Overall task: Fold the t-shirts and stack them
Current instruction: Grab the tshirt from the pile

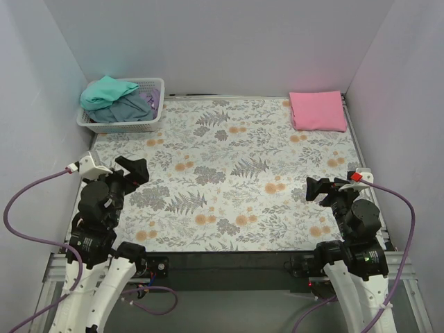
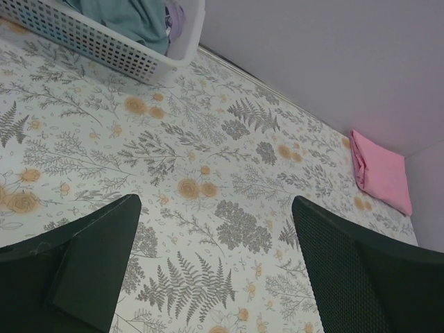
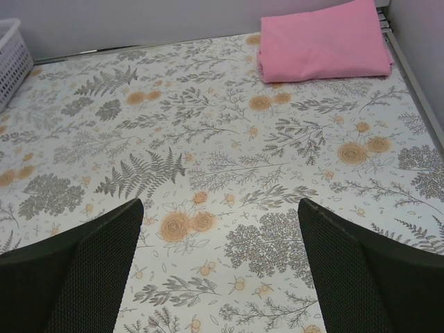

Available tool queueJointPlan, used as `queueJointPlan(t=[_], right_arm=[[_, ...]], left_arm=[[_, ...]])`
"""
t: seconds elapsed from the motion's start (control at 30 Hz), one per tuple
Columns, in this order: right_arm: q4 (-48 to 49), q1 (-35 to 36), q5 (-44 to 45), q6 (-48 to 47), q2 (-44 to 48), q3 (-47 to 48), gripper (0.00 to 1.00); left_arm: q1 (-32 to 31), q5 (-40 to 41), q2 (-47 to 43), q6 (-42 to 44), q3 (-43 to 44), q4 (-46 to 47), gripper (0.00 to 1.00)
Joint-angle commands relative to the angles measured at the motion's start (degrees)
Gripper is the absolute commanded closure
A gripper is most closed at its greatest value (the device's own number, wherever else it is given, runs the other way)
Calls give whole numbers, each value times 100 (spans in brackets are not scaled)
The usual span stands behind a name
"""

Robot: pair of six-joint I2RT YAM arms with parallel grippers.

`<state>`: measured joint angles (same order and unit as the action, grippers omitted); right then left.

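Observation:
A pink t-shirt [image 1: 318, 110] lies folded in the far right corner of the table; it also shows in the right wrist view [image 3: 322, 43] and the left wrist view [image 2: 379, 172]. A teal-green t-shirt [image 1: 106, 92] lies bunched in the white lattice basket [image 1: 139, 125] at the far left, on top of grey-blue and lilac cloth; only the grey-blue and lilac cloth shows in the left wrist view [image 2: 132, 19]. My left gripper [image 1: 133, 170] is open and empty above the near left of the table. My right gripper [image 1: 320, 189] is open and empty above the near right.
The table carries a floral-print cloth [image 1: 229, 180]. White walls close in the left, back and right sides. The basket [image 2: 104, 45] stands against the left wall. A metal rail [image 1: 354, 132] runs along the table's right edge.

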<state>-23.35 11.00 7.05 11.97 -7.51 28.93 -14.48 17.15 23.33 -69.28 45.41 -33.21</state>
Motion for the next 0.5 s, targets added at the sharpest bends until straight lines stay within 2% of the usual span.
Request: queueJointPlan(t=[0.0,0.17,0.3,0.33,0.4,0.43,0.47], right_arm=[[358,112,375,-230,30,131,2],[340,226,430,-46,144,-80,2],[349,305,34,95,144,-229,2],[349,314,42,139,136,-238,2],[340,341,60,139,127,-247,2],[349,350,68,148,109,-247,2],[340,367,95,148,100,-239,2]], left_arm=[[-20,17,276,-25,-49,271,10],[-20,148,1022,-33,20,517,9],[-29,289,2384,28,512,702,10],[-11,359,3039,80,800,746,10],[-11,769,3667,212,1188,886,10],[41,912,4035,361,1651,956,10],[85,1026,4639,440,1882,992,10]])
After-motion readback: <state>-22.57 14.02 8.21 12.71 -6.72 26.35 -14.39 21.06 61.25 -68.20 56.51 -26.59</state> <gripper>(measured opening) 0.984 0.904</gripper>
